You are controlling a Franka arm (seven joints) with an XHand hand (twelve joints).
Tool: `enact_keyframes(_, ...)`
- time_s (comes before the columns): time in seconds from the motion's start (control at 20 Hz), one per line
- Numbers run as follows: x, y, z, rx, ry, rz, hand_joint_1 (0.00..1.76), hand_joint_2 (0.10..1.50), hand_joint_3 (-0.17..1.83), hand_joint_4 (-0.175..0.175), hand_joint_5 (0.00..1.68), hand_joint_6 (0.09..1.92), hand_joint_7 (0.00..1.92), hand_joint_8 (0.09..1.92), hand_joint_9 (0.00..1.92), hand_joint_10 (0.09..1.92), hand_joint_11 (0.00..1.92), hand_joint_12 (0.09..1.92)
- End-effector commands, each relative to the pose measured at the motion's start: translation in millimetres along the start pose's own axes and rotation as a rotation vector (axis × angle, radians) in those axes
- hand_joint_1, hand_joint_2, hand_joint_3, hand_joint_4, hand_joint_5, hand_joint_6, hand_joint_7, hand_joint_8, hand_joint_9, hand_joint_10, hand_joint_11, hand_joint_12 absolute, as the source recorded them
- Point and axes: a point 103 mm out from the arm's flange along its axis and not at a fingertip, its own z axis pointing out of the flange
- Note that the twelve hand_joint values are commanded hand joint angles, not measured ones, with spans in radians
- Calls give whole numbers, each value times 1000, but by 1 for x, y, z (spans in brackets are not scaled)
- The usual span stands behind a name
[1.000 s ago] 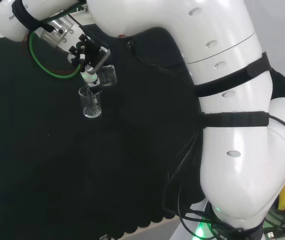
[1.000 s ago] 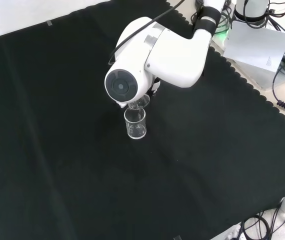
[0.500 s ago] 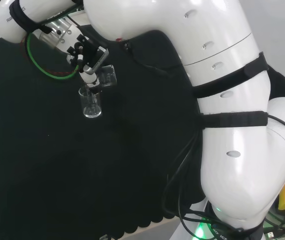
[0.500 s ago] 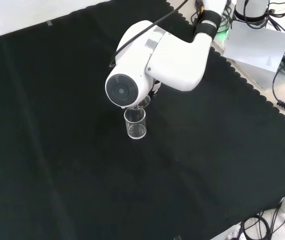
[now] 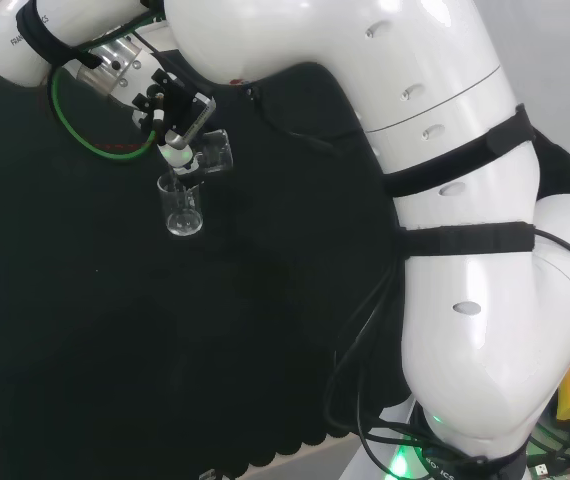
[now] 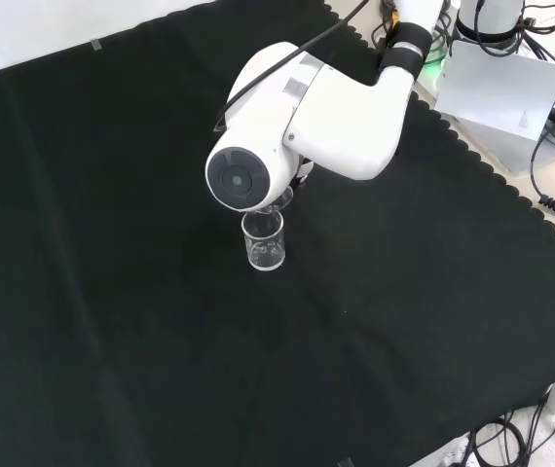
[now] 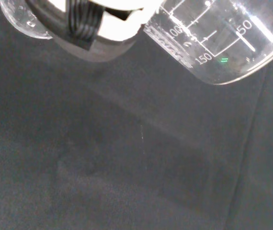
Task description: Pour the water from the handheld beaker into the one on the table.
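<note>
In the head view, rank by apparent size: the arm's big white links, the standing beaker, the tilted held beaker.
1. White links, largest by far, though nearest the camera.
2. Standing beaker and held beaker look alike; no ranking.

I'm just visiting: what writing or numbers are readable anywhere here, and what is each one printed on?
"50": on the measuring scale of the handheld beaker, wrist view.
"100": same scale, partly blurred.
"150": same scale.
Lettering on the white arm link, head view: too small to read.
Mark on the white board beyond the cloth, front view: too small to read.
</note>
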Motion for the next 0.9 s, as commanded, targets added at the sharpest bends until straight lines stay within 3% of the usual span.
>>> enact_keyframes(0.05, 0, 0, 0, 1, 2, -2, 1414, 1072, -175, -155, 1072, 850, 1204, 797, 1350, 480, 963, 914)
enact_keyframes(0.9, -2, 0, -3, -31, 43, -20, 1414, 1072, -175, -155, 1073, 848, 1205, 795, 1353, 475, 965, 914)
